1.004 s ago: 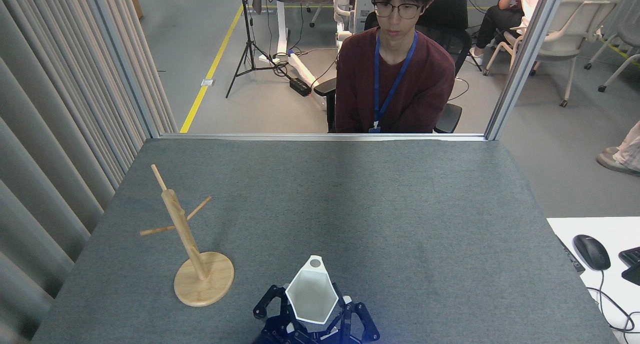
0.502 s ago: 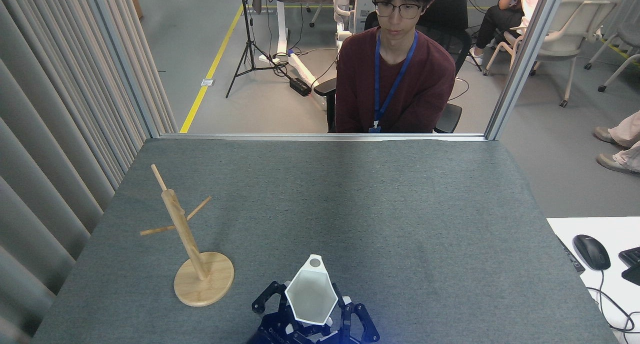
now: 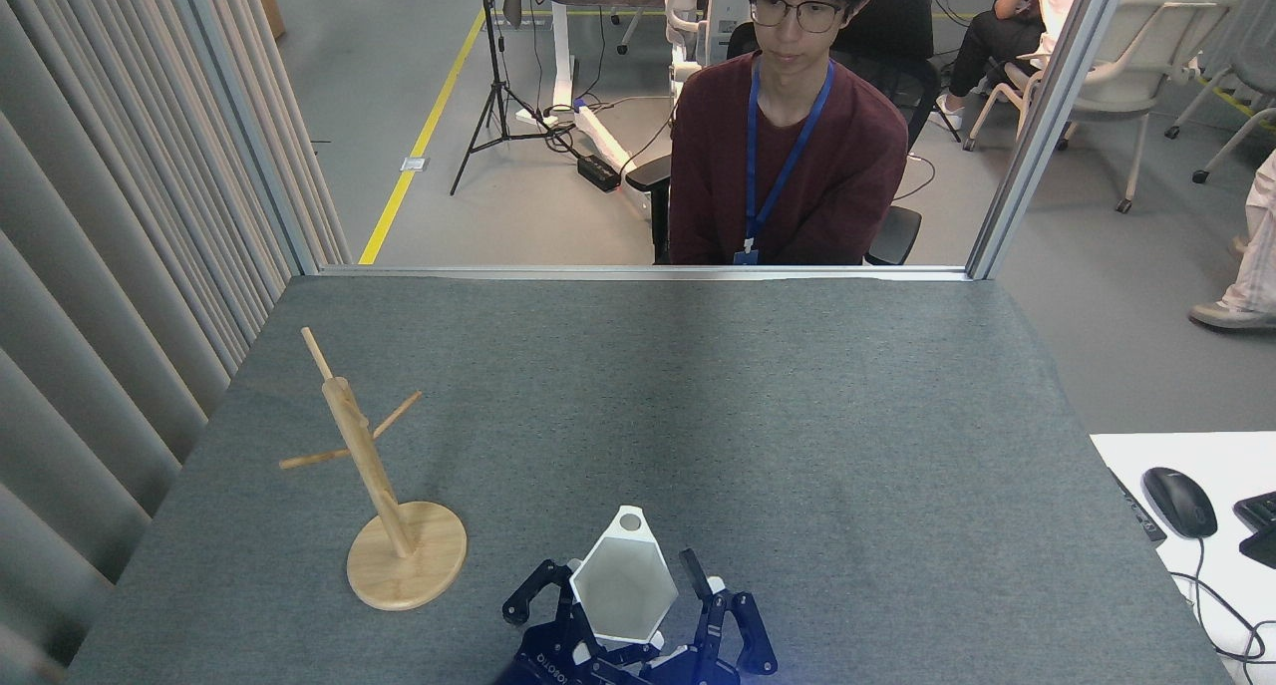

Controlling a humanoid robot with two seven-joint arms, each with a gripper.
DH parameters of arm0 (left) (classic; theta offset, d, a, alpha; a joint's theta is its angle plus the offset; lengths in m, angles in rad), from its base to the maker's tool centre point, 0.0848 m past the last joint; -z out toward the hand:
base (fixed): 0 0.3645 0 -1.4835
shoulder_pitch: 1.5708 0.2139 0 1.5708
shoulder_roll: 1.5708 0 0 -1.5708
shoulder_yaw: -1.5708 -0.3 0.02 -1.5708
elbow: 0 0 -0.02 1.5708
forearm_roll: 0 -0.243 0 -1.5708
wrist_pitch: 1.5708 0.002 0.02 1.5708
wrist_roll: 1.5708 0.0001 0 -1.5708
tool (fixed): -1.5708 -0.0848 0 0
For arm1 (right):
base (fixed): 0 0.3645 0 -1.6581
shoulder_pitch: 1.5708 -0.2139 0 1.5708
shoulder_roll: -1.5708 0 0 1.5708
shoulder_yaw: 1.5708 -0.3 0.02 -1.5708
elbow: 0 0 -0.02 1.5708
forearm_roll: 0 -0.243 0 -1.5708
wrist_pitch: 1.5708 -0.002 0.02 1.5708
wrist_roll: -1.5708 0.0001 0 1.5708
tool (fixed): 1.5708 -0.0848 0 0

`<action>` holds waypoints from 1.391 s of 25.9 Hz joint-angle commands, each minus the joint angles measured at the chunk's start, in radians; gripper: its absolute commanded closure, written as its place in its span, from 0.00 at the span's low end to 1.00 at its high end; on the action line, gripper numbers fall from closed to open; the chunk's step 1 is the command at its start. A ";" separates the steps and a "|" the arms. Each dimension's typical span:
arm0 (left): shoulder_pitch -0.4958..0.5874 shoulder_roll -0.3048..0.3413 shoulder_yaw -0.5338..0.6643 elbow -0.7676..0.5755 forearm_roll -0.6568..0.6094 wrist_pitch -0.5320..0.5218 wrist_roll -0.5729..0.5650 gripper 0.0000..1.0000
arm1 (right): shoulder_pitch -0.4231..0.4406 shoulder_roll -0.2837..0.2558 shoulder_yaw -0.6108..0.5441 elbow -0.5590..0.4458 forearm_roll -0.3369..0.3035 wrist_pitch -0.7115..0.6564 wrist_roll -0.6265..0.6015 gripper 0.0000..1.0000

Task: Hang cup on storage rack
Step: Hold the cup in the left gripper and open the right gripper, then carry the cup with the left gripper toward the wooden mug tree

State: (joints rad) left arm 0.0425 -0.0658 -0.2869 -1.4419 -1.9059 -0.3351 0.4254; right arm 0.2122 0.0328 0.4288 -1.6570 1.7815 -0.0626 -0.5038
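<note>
The white faceted cup (image 3: 623, 593) is at the near middle of the table, mouth facing up toward me and its small ring handle (image 3: 629, 523) pointing away. My left gripper (image 3: 632, 583), black with a blue glow, comes up from the bottom edge and is shut on the cup, one finger (image 3: 698, 571) on the cup's right side and the other on its left. The bamboo storage rack (image 3: 371, 476) stands to the cup's left on its round base (image 3: 407, 555), pegs bare. My right gripper is also in view at the bottom, beside the cup.
A person in a dark red top sits just beyond the table's far edge (image 3: 638, 272). Grey curtains (image 3: 110, 266) run along the left side. A white desk with a black mouse (image 3: 1178, 501) adjoins the table at the right.
The right-hand finger and its linkage have swung outward and up beside the cup. The cup's mouth looks slightly tilted and greyer. The rack has not moved.
</note>
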 commanded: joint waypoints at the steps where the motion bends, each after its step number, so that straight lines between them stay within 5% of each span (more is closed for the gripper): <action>1: 0.005 -0.006 0.000 0.006 -0.012 0.011 -0.002 0.61 | 0.012 -0.008 -0.007 -0.119 -0.093 -0.046 0.002 0.00; 3: 0.013 -0.008 0.003 0.003 -0.012 0.011 -0.002 0.61 | 0.006 -0.002 -0.055 -0.136 -0.225 -0.039 0.001 0.00; 6: 0.039 -0.008 0.006 -0.005 -0.010 0.028 0.001 0.61 | -0.008 0.009 -0.334 -0.103 -0.473 0.020 0.018 0.01; 8: 0.056 -0.006 0.015 -0.017 -0.005 0.051 0.004 0.61 | -0.011 0.003 -0.472 -0.017 -0.544 0.066 0.062 0.01; 10: 0.074 -0.003 0.063 -0.028 0.005 0.080 0.012 0.61 | 0.024 -0.034 -0.504 0.051 -0.522 0.067 0.096 0.00; 13: 0.108 0.004 0.164 -0.060 0.011 0.111 0.055 0.61 | 0.139 -0.169 -0.513 0.069 -0.416 0.058 0.071 0.00; 20: 0.192 0.038 0.385 -0.147 0.192 0.223 0.053 0.59 | 0.182 -0.169 -0.568 0.085 -0.412 0.058 0.057 0.00; 26: 0.194 0.046 0.618 -0.192 0.186 0.232 0.044 0.58 | 0.179 -0.174 -0.562 0.085 -0.409 0.059 0.062 0.00; 30: 0.189 0.080 0.626 -0.192 0.079 0.228 0.045 0.59 | 0.176 -0.172 -0.561 0.085 -0.406 0.059 0.062 0.00; 36: 0.142 0.041 0.620 -0.184 -0.177 0.226 0.047 0.59 | 0.176 -0.169 -0.559 0.085 -0.402 0.059 0.062 0.00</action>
State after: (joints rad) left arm 0.2091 -0.0021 0.3349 -1.6316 -1.9733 -0.1083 0.4709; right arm 0.3882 -0.1377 -0.1307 -1.5723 1.3773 -0.0029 -0.4426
